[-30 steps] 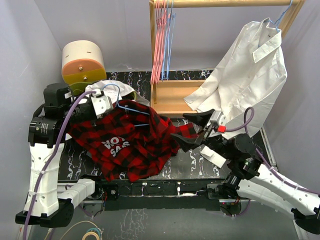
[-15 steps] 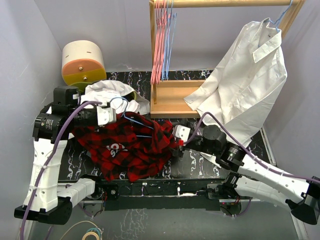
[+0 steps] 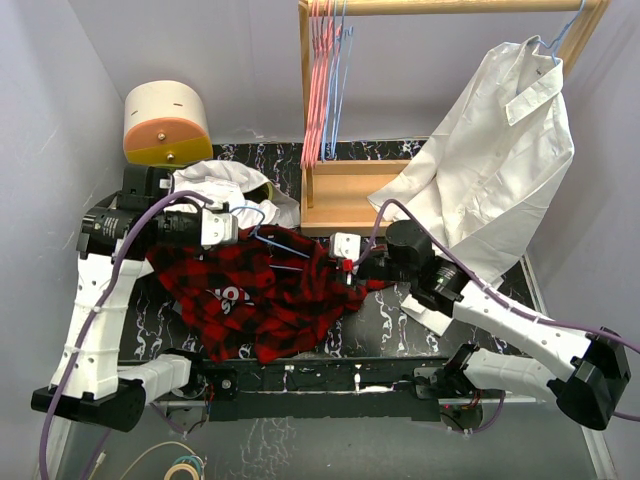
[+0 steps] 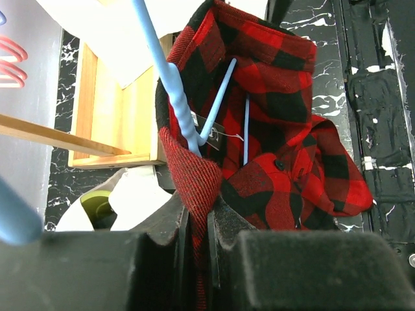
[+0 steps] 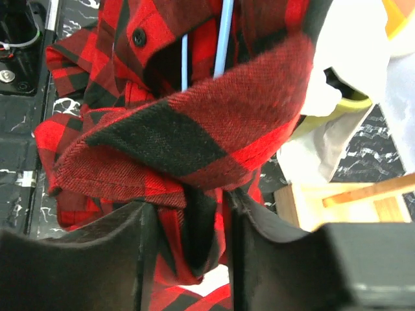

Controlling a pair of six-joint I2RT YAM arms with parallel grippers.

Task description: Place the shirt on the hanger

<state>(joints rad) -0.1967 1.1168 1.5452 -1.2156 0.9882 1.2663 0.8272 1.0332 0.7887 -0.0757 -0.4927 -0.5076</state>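
Note:
The red-and-black checked shirt (image 3: 260,295) lies bunched on the dark table between the two arms, lifted at its upper edge. The light-blue wire hanger (image 3: 272,242) sits inside its neck opening, its hook rising beside my left gripper. In the left wrist view the hanger (image 4: 175,97) runs down into the shirt (image 4: 279,129), and my left gripper (image 4: 198,210) is shut on the collar edge. My right gripper (image 3: 338,262) is at the shirt's right shoulder. In the right wrist view its jaws (image 5: 188,210) have a fold of the shirt (image 5: 194,129) between them, below the hanger wires (image 5: 224,39).
A wooden rack (image 3: 350,190) stands behind the shirt, with pink-red hangers (image 3: 318,80) on its rail. A large white collared shirt (image 3: 500,150) hangs at the right. White garments (image 3: 225,185) and a cream-and-orange drum (image 3: 165,125) lie at the back left.
My right gripper has swung left from beside the shirt onto its right shoulder and partly closed from wide open around a fold. My left gripper has shifted slightly down and right, still holding the collar.

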